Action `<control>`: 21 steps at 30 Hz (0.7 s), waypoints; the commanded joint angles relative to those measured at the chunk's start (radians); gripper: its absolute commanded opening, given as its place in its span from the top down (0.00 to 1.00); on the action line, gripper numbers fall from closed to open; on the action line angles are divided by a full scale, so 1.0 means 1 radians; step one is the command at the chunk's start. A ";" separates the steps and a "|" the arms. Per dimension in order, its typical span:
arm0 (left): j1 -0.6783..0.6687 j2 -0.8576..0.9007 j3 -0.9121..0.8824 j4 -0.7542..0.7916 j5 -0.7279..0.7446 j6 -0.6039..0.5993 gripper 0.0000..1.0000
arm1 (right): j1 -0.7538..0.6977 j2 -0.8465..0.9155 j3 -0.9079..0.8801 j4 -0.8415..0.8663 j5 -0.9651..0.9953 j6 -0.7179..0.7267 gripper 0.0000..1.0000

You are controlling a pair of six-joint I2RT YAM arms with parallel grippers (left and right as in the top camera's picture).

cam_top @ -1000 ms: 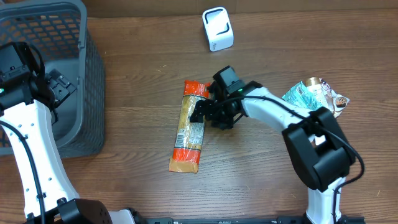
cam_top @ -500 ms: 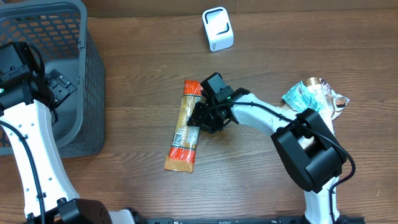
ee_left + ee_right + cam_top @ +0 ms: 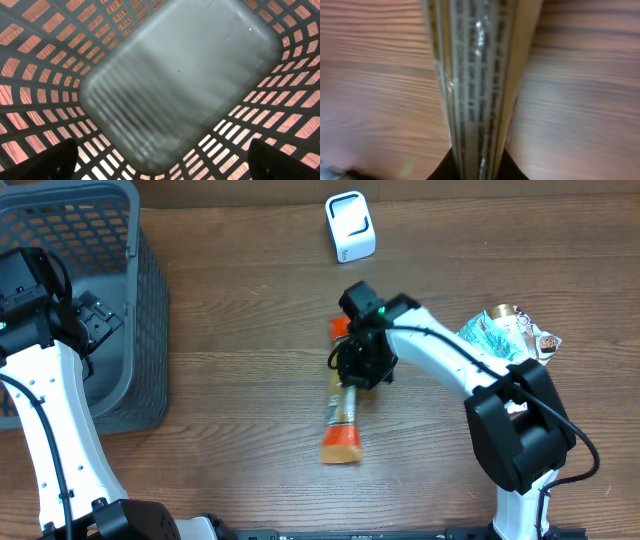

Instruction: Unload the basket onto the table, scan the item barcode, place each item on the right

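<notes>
1. The right gripper (image 3: 352,372) was clamped tight on the snack packet (image 3: 342,435), biting it near its middle.
2. From the right wrist camera, the dark fingers (image 3: 445,169) sat on either side of the packet, which ran straight away from the lens, showing a narrow, shiny edge with fine print down it.
3. And the packet was up on its edge! From overhead it showed as a thin strip, orange at both ends and pale in the middle, running down the centre of the table (image 3: 230,300) towards the near side.
4. Whether its far end touched the wood or hung just clear, the pictures did not tell.
5. The white scanner (image 3: 350,227) stood upright at the back of the table, well apart from the packet and roughly in line with it.
6. Off to the right lay crumpled wrappers (image 3: 505,332), beside the right arm's forearm.
7. Over on the left, the left gripper (image 3: 98,320) hung above the grey basket (image 3: 150,330) with its jaws spread wide and nothing between them.
8. Its wrist camera looked straight down into the basket, with only the two fingertips (image 3: 50,160) peeking in at the bottom corners.
</notes>
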 commanded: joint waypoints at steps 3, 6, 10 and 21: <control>-0.002 0.003 -0.004 0.000 0.008 -0.017 0.00 | 0.050 -0.086 0.198 -0.165 0.372 -0.074 0.96; -0.002 0.003 -0.004 0.000 0.008 -0.017 0.00 | 0.098 -0.063 0.197 -0.182 0.505 -0.071 0.96; -0.002 0.003 -0.004 0.000 0.008 -0.017 0.00 | 0.152 0.022 0.197 -0.182 0.570 -0.068 0.96; -0.002 0.003 -0.004 0.000 0.008 -0.017 0.00 | 0.252 0.142 0.204 -0.153 0.485 -0.151 0.52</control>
